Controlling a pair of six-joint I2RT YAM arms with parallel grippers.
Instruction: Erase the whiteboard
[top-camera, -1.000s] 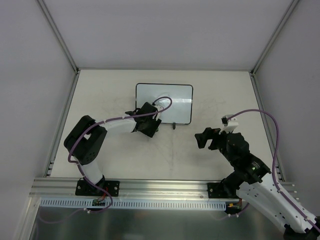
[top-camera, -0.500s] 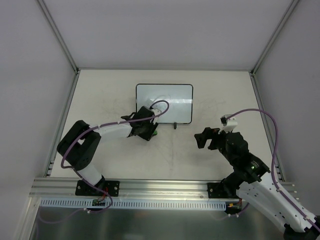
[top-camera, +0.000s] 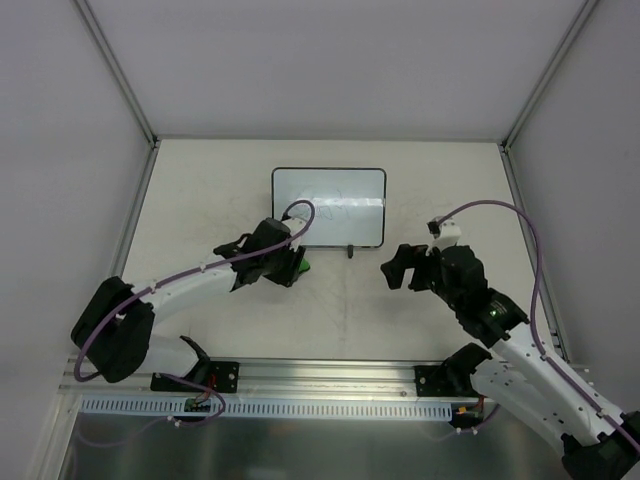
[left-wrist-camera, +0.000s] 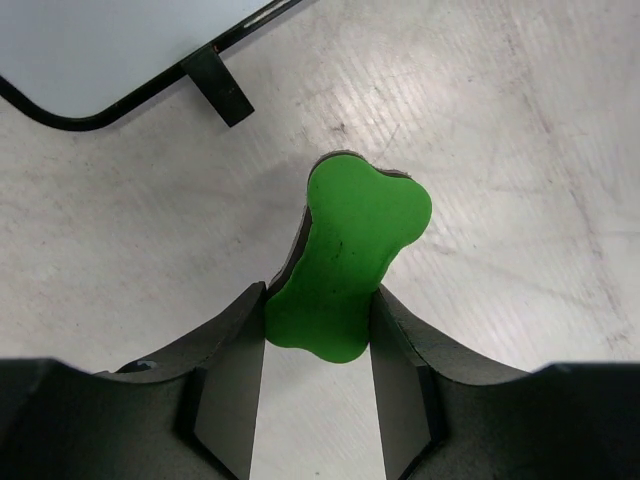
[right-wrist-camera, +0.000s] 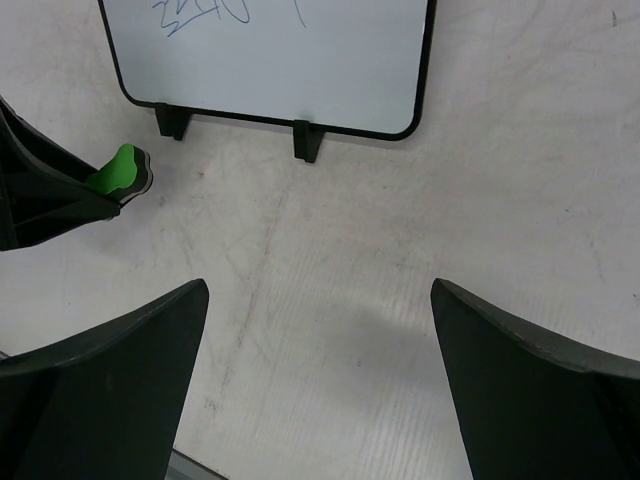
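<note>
The whiteboard (top-camera: 328, 207) stands at the table's far middle, white with a thin black frame and two small black feet. Faint blue scribbles (right-wrist-camera: 200, 15) show on it in the right wrist view. My left gripper (top-camera: 296, 266) is just in front of the board's near left corner, shut on a green bone-shaped eraser (left-wrist-camera: 350, 260) with a dark underside. The eraser sits off the board, over bare table near one foot (left-wrist-camera: 218, 85). My right gripper (top-camera: 397, 268) is open and empty, in front of the board's near right corner.
Metal frame posts and grey walls border the table on the left, right and back. An aluminium rail runs along the near edge (top-camera: 320, 375). In the right wrist view the board (right-wrist-camera: 290, 60) is ahead and the left gripper's fingers (right-wrist-camera: 45, 205) are at the left edge.
My left gripper stayed close to the board's near left corner, and the green eraser still shows at its tip. My right gripper moved a little left and forward.
</note>
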